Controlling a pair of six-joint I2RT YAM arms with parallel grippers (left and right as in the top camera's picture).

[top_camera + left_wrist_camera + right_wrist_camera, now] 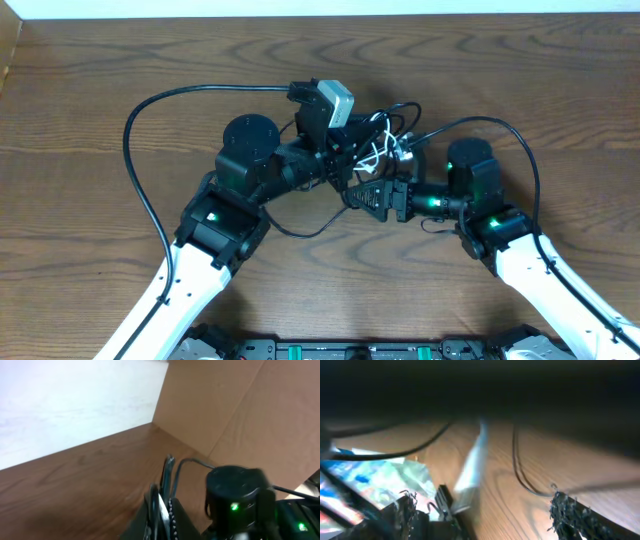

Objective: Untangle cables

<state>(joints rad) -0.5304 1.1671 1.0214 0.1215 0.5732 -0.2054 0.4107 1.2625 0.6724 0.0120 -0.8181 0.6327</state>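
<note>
Left tool (162, 510) clamped, right tool (487, 510) spread, one white cable (372, 152), black cables (392, 125) bunched.

brown wood-grain table (90, 80) with a soft sheen, thin smooth kinda rubbery cables (385, 140), plain matt cardboard wall (225, 405), glossy white plastic arm shells (190, 290)

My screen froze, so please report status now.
Left gripper shut. Right gripper open, white cable between its fingers. Cables bunched, tangled. No obstruction seen.

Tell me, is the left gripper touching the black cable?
Touching. In the left wrist view the shut left gripper pinches a thin black cable, which rises out of its closed jaws.
</note>
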